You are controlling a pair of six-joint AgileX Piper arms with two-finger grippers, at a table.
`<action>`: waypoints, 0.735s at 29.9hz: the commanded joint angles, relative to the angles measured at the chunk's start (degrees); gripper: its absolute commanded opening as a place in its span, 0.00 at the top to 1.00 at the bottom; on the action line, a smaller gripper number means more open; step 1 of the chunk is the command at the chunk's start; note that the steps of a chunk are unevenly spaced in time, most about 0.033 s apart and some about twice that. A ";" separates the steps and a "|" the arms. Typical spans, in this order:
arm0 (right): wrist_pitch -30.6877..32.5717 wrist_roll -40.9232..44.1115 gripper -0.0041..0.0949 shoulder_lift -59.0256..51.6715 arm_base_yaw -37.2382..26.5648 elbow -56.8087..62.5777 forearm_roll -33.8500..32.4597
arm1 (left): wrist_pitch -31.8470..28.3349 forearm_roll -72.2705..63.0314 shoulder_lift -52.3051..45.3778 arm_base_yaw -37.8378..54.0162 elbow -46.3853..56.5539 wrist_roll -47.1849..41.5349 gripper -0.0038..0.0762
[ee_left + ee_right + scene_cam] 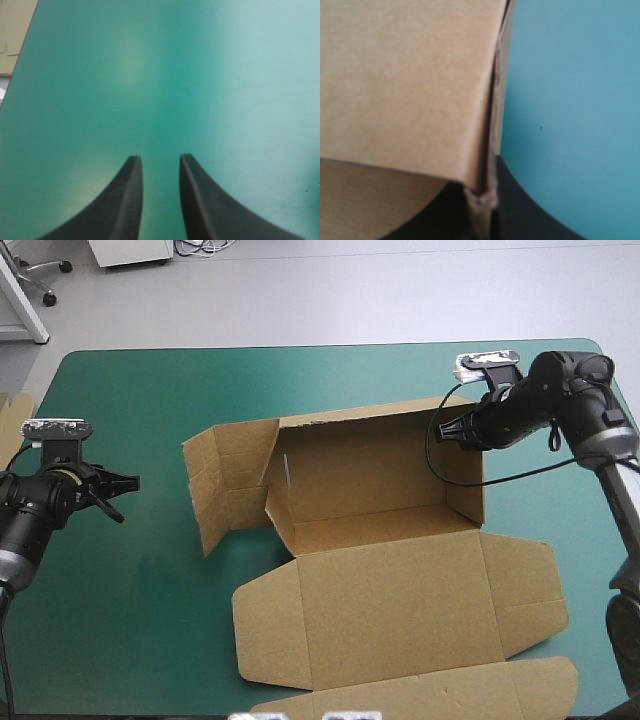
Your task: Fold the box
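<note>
Now, box (380,480): one, brown, partly folded up.
Left gripper (157,160): released, above teal-green cover (225,75).
Right gripper (443,430): clamped on box's right wall.

Thing: a box (380,500) of brown board, cut from one sheet, is seen half formed as an open tray.
Place: it is laid across the middle and right of the table, reaching the near edge.
Far wall (360,462): raised upright.
Right wall (463,475): raised, its board doubled at the edge.
Left panel (228,485): swung outward, untucked.
Lid (400,605): spread flat, side flaps laid out.
</note>
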 commanded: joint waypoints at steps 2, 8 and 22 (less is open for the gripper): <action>3.15 1.30 0.99 2.75 -0.31 -4.70 -1.10 | -2.38 -3.13 -1.55 0.00 -1.48 1.72 0.72; 3.15 1.62 0.99 8.24 -0.31 -7.33 -0.14 | -2.15 -4.69 -1.55 0.00 -1.48 3.77 0.72; -2.76 1.35 0.43 9.27 -0.31 -13.43 0.27 | -0.83 -4.63 -1.55 0.00 -1.48 5.95 0.72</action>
